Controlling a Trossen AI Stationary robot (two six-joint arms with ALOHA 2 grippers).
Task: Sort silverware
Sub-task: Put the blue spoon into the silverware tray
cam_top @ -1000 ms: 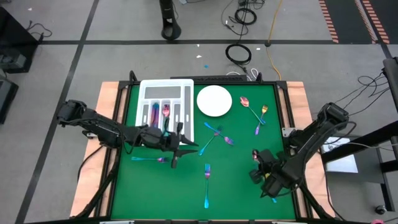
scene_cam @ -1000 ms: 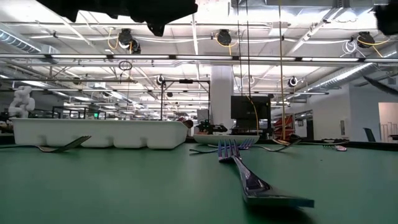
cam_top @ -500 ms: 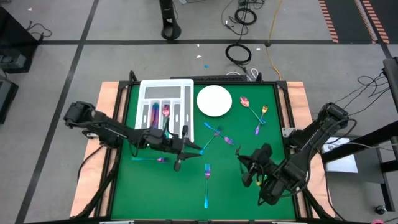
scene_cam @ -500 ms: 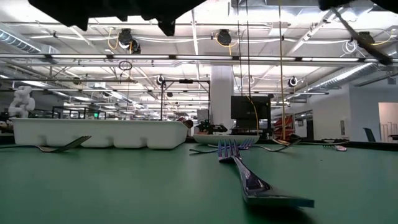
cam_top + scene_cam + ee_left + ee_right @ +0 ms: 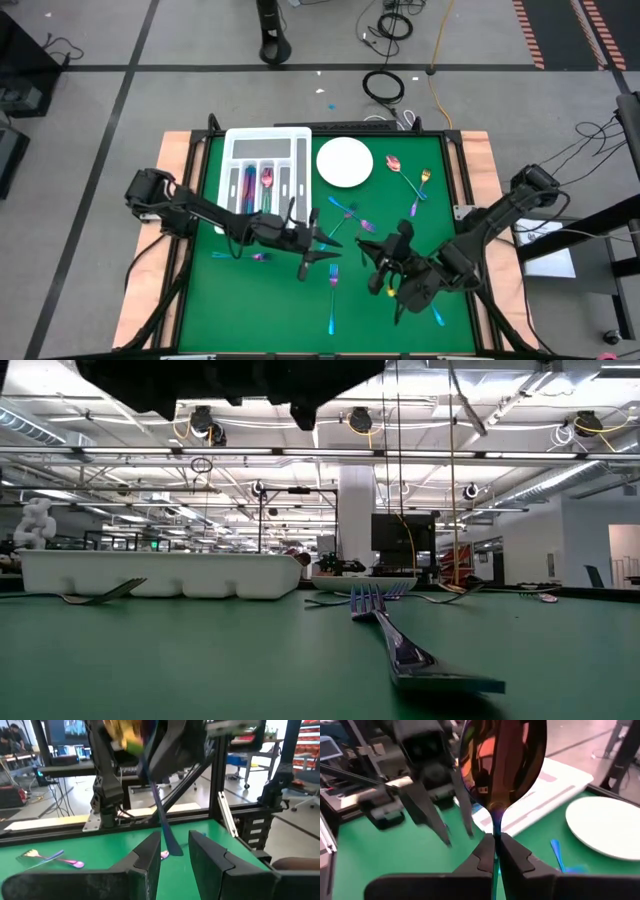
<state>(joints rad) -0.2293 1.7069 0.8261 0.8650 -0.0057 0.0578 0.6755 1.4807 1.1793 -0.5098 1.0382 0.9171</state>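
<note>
My right gripper hangs over the middle of the green table, shut on an iridescent spoon. My left gripper is open and faces it from the table's left. In the left wrist view the spoon's handle slants down toward the gap between my left fingers. The high view shows the two grippers still a little apart. More silverware lies flat on the table: a fork, another fork, and several pieces near the plate. My right gripper pinches the spoon's handle just behind the bowl between its two fingers. The fingers slant a little downward, pointing toward the table's left, and the handle hangs down across them. The spoon is lifted clear, its bowl above the fingertips and its free end lower.
A white divided tray at the far left holds a few pieces. A round white plate stands beside it. A spoon, a fork and a blue piece lie on the right. A fork lies close to the low camera.
My right gripper has risen from the table's near right part with the spoon and gone toward the left. It has turned from pointing down to nearly level. My left gripper, still open, has moved right and slightly down toward it.
</note>
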